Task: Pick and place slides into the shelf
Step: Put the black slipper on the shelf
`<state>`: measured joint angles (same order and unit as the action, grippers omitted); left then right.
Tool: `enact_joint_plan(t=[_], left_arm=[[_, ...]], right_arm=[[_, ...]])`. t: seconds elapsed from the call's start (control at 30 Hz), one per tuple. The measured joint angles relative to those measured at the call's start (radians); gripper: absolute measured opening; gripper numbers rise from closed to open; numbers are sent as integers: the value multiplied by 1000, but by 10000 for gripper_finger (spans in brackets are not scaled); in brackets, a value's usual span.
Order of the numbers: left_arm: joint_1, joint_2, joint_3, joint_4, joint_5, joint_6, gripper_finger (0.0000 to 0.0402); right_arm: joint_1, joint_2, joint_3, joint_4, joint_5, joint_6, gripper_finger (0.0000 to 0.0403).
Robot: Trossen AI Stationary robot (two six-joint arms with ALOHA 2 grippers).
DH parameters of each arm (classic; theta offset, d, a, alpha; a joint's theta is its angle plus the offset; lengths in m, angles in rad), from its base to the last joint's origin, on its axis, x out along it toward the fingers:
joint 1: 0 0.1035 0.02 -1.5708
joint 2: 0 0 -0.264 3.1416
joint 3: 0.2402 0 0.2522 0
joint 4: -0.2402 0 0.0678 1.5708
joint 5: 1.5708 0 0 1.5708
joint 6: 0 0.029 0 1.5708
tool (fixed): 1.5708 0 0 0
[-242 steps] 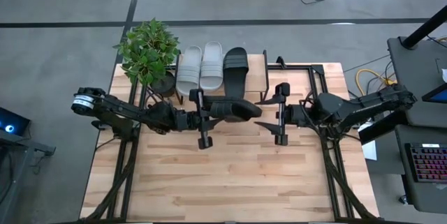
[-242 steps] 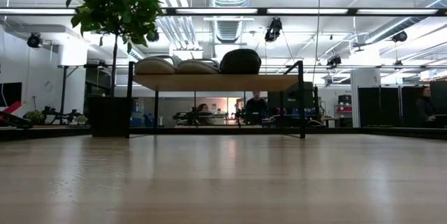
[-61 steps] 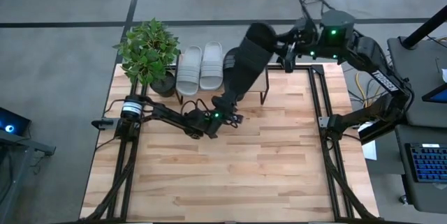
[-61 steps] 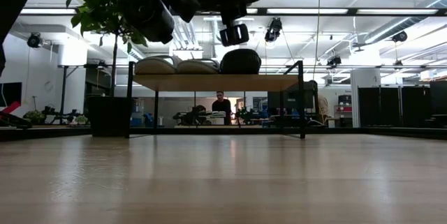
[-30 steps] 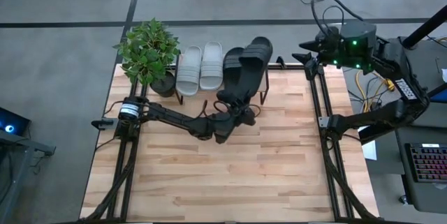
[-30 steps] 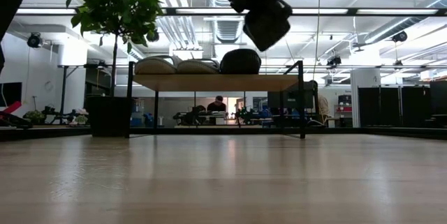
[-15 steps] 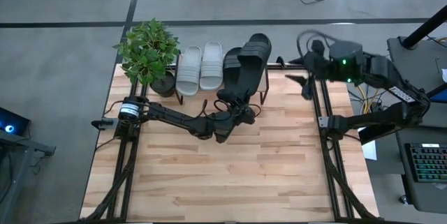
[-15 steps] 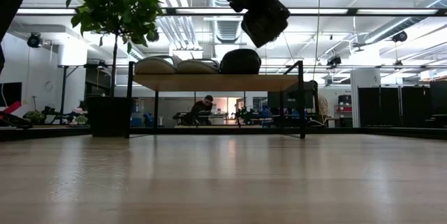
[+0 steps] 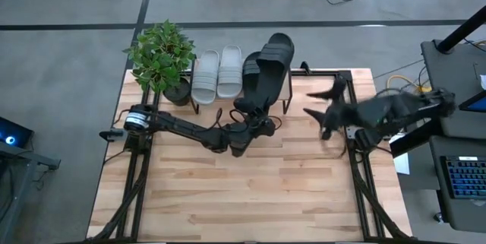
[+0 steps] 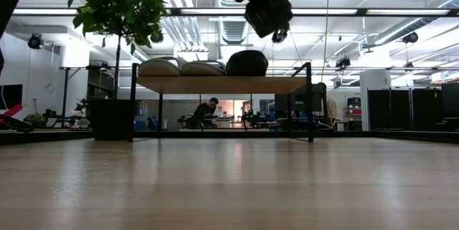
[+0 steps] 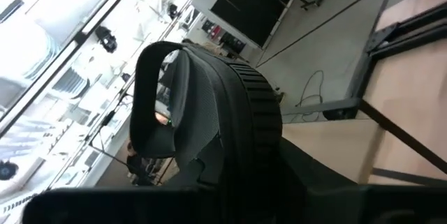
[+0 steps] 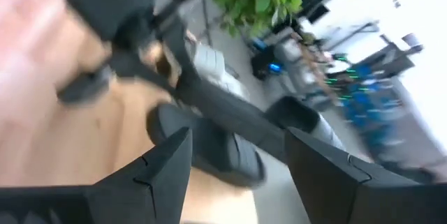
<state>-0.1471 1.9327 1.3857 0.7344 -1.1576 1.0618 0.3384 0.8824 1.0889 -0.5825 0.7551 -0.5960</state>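
The left gripper point(image 9: 254, 118) pinches the last black slide point(image 9: 267, 73) tilted above the shelf's point(image 9: 286, 86) right end; a skewed release could tip it off. The right gripper's point(image 9: 325, 107) fingers are spread.

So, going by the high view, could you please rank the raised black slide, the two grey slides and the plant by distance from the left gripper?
1. Raised black slide, in the left gripper.
2. Grey slides, on the shelf's left part.
3. Plant, at the table's far-left corner.
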Motion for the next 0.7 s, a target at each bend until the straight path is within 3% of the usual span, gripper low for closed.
enact_joint_plan(t=[0.1, 0.2, 0.4, 0.7], left_arm=[[-13, 0, -2, -23, 15, -1, 48], [-25, 0, 0, -42, 23, -7, 48], [-40, 0, 0, -47, 41, -8, 48], [-71, 0, -1, -72, 121, -35, 48]], right_arm=[[135, 46, -60, 0, 245, -70, 219], [217, 102, -102, 4, 365, -125, 219], [243, 184, -102, 38, 400, -189, 219], [189, 248, 4, 43, 396, -260, 219]])
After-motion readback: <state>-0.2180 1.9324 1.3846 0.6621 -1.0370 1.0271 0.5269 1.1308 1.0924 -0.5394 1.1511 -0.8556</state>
